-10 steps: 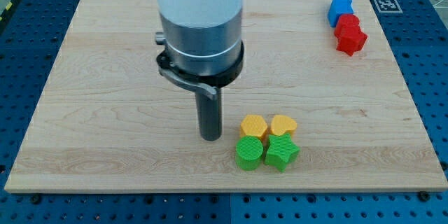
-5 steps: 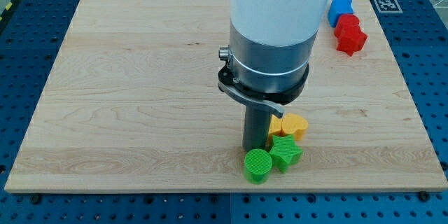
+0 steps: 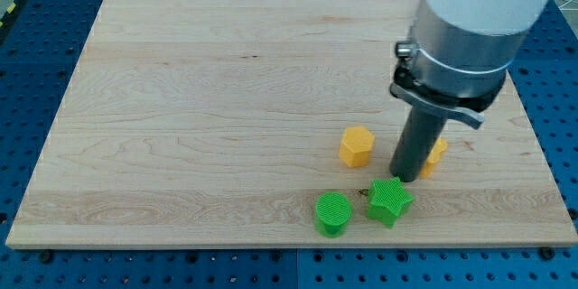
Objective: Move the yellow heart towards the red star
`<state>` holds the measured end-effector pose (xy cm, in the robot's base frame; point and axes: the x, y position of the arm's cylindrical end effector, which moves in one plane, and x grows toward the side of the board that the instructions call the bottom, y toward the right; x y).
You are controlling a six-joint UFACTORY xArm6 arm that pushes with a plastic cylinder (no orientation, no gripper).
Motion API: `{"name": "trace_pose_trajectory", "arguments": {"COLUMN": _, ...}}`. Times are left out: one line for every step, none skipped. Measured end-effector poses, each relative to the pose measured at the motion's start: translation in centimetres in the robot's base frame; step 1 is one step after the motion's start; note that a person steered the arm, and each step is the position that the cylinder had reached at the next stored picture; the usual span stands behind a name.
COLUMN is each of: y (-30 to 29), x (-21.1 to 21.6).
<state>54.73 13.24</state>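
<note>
Yellow heart (image 3: 436, 155), half hidden behind my tip (image 3: 405, 179), sits near the board's (image 3: 181, 99) lower right; no jaws here, only a rod. Push under way; red star out of sight, next shove goes up-right.

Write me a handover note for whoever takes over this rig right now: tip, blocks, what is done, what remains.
My tip is down on the board, touching the view's left side of the yellow heart, which the rod mostly hides.
Yellow hexagon lies apart to the view's left; green cylinder and green star sit toward the view's bottom.
The red star is not visible now; the arm covers the view's top right corner.
Done: the heart stands apart from the other three blocks.
Left: push the heart up and to the view's right until it nears the red star.
</note>
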Motion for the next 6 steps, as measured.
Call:
{"name": "trace_pose_trajectory", "arguments": {"y": 2.1, "x": -0.5}}
{"name": "trace_pose_trajectory", "arguments": {"y": 4.3, "x": -1.4}}
{"name": "trace_pose_trajectory", "arguments": {"y": 5.5, "x": -2.3}}
{"name": "trace_pose_trajectory", "arguments": {"y": 6.2, "x": -3.9}}
{"name": "trace_pose_trajectory", "arguments": {"y": 6.5, "x": -5.5}}
{"name": "trace_pose_trajectory", "arguments": {"y": 6.5, "x": -7.2}}
